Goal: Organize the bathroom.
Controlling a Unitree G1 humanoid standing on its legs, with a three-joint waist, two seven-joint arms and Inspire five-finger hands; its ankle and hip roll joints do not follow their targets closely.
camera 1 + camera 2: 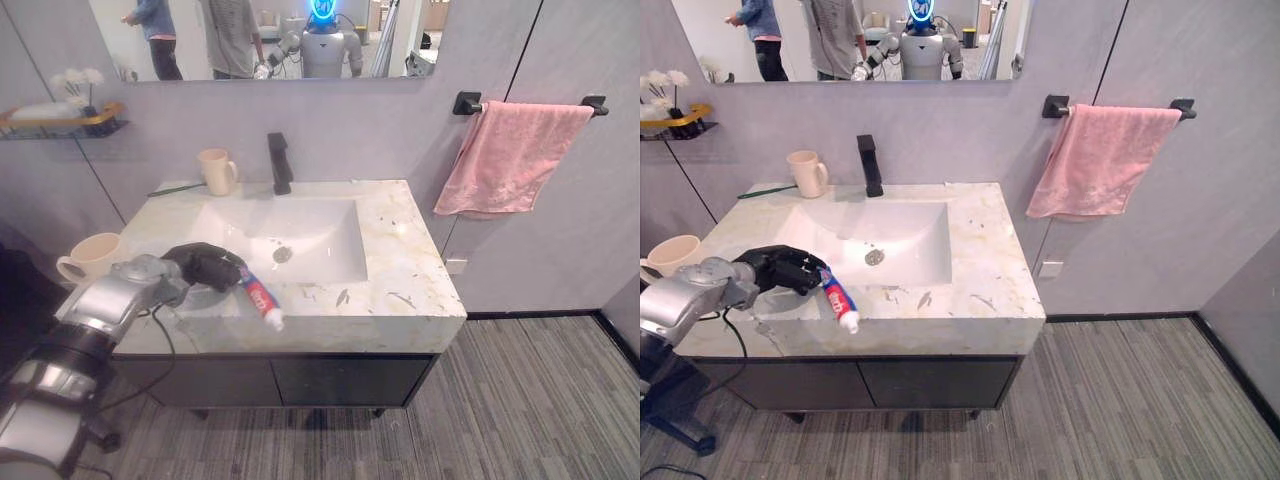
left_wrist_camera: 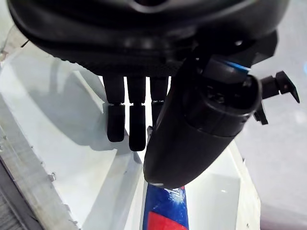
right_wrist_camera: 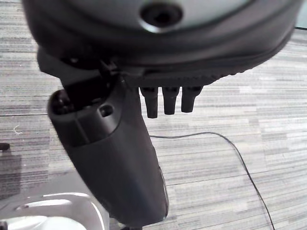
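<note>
The robot's left hand (image 1: 205, 265) is held above the front left part of the marble surface (image 1: 400, 270), its fingers (image 2: 129, 120) curled down over the upper end of a toothpaste tube (image 1: 260, 298), with the thumb lying along the tube. The tube is red, white and blue, and it is held above the surface by the front of the sink basin (image 1: 300, 235), its white cap pointing toward the front edge. A cream mug (image 1: 217, 171) stands at the back of the surface, left of the black faucet (image 1: 280, 162). Another cream cup (image 1: 92, 256) sits on the left end, just beside the forearm. A pink towel (image 1: 515, 155) hangs from a black bar on the wall to the right. On the left wall, a small shelf (image 1: 60, 122) carries white flowers. The right hand (image 3: 120, 158) hangs over the striped grey floor (image 3: 230, 158), fingers loosely extended and holding nothing.
</note>
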